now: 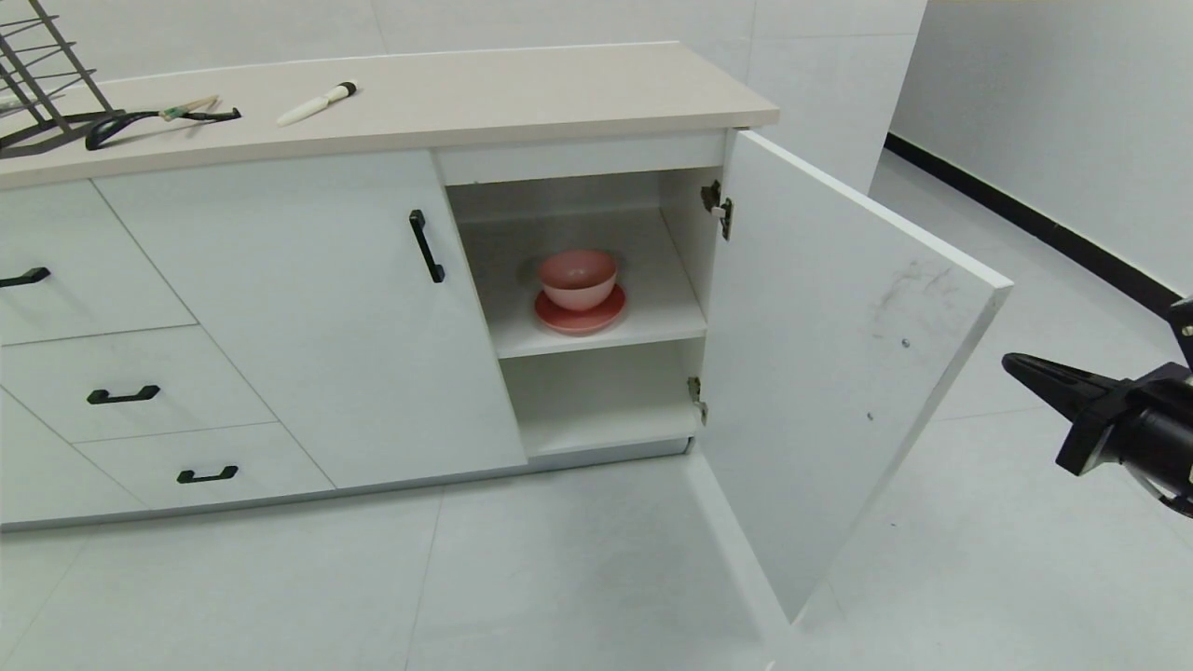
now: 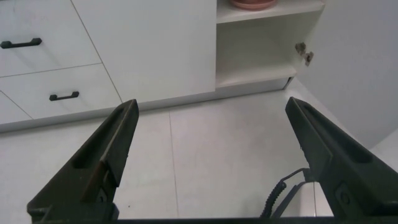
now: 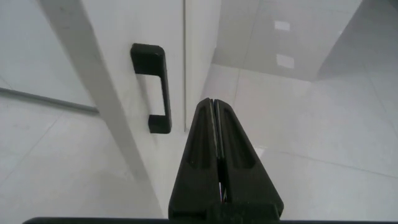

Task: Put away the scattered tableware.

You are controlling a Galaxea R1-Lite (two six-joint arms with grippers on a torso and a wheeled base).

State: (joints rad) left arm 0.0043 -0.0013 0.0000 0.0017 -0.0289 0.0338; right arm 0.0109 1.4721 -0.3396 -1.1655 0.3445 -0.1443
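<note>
A pink bowl (image 1: 578,277) sits on a red plate (image 1: 580,316) on the upper shelf inside the open cabinet; the plate's edge (image 2: 252,4) also peeks into the left wrist view. The cabinet door (image 1: 829,363) stands swung wide open. My right gripper (image 1: 1016,365) is shut, empty, at the far right just beyond the door's outer edge; in its wrist view its tips (image 3: 212,106) lie close to the door's black handle (image 3: 154,87). My left gripper (image 2: 211,118) hangs open above the floor in front of the cabinet, holding nothing.
On the countertop (image 1: 522,93) lie a white-bladed knife (image 1: 315,103), a pair of tongs (image 1: 158,116) and a black wire rack (image 1: 42,84). Closed drawers (image 1: 121,391) and a closed door (image 1: 308,317) lie left of the opening. Grey tiled floor spreads in front.
</note>
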